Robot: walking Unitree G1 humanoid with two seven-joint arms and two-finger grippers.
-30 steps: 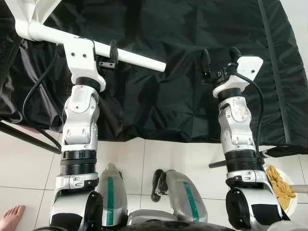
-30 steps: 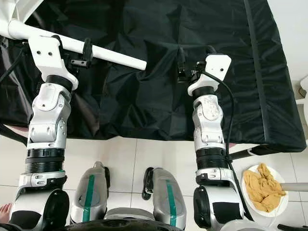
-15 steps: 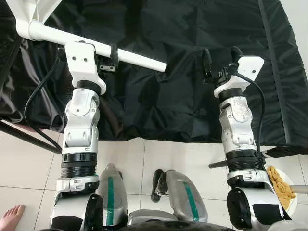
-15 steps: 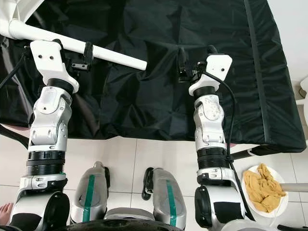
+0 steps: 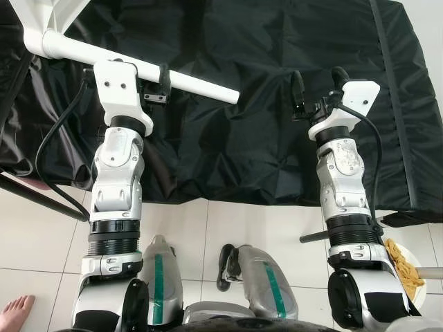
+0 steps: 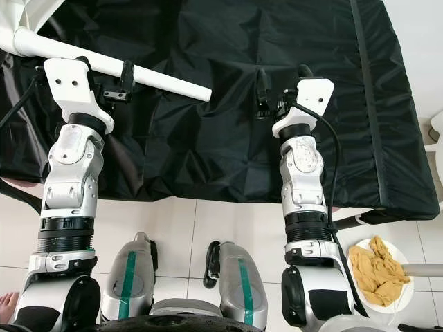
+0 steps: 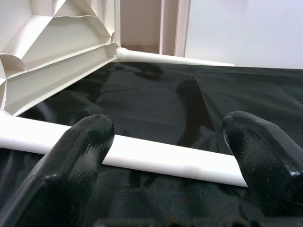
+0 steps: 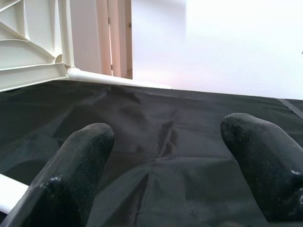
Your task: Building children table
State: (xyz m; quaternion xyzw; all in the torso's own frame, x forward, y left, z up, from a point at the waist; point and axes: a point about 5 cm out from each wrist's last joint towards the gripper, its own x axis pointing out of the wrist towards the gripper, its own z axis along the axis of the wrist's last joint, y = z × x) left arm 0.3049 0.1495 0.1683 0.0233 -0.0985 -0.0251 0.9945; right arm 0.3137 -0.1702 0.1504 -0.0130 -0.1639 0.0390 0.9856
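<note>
Two pincers over crinkled black cloth
Left pincer gapes above a smooth white round leg; right pincer, at 3 o'clock, gapes empty.

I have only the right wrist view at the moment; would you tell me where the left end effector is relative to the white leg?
Observer: The left end effector is open, with both fingers above the white leg, which lies on the black cloth.
Operator: Thank you. Which end of the leg is free?
Observer: The end nearer the right end effector is free. The other end runs up to the white tabletop on the robot's left.
Operator: Is there anything on the floor I should know about?
Observer: A white plate holding something yellow sits on the tiles beside the right arm.
</note>
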